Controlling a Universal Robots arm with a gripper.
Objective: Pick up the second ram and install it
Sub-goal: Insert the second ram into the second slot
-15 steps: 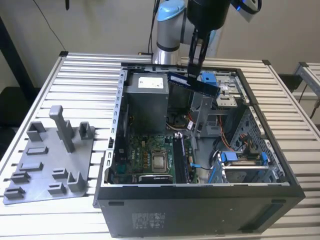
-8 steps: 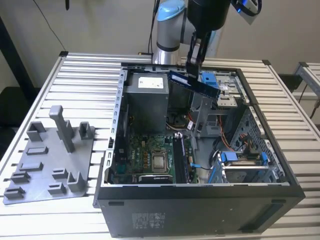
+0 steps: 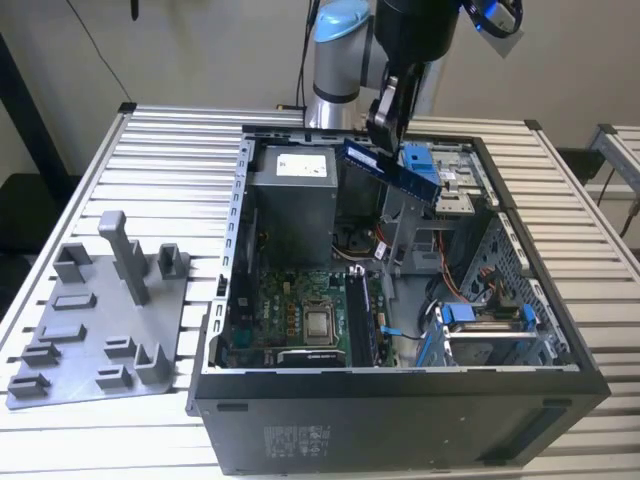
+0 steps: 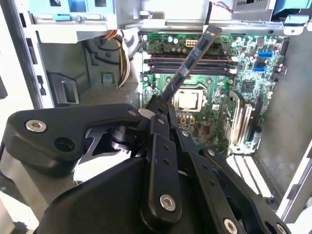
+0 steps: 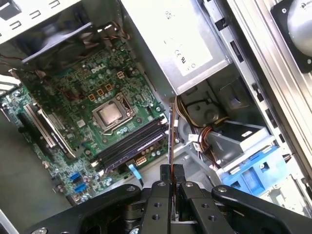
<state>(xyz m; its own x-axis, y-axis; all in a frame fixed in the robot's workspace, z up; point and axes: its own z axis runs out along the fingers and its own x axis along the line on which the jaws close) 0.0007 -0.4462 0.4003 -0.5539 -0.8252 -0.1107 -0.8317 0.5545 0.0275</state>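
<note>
1. Black linkages of the hand (image 4: 161, 105) sit closest to the lens in both wrist views; it is clenched near the middle of the second ram (image 4: 191, 58), which juts out past the fingertips
2. Seen in the exterior view, the stick hangs tilted in the upper middle of the frame, above the open computer case (image 3: 400, 392) and clear of the motherboard (image 3: 290, 310)
3. Handling, as a judgement: the stick looks light, stiff and thin, and easily harmed by twisting or by rubbing its contact edge. A pinch on the flat faces near the middle, as here, suits it, though the free length acts as a lever
4. Memory slots (image 5: 131, 146) lie just beside the CPU socket (image 5: 111, 112), with the power supply (image 5: 170, 44) and a bundle of cables (image 5: 200, 131) near them
5. Room looks open straight above the board; the case walls and the blue drive bay (image 3: 480, 315) at lower right hem in the sides
6. Well apart, at the frame's left, a grey fixture plate (image 3: 100, 320) rests on the desk (image 3: 150, 150)
</note>
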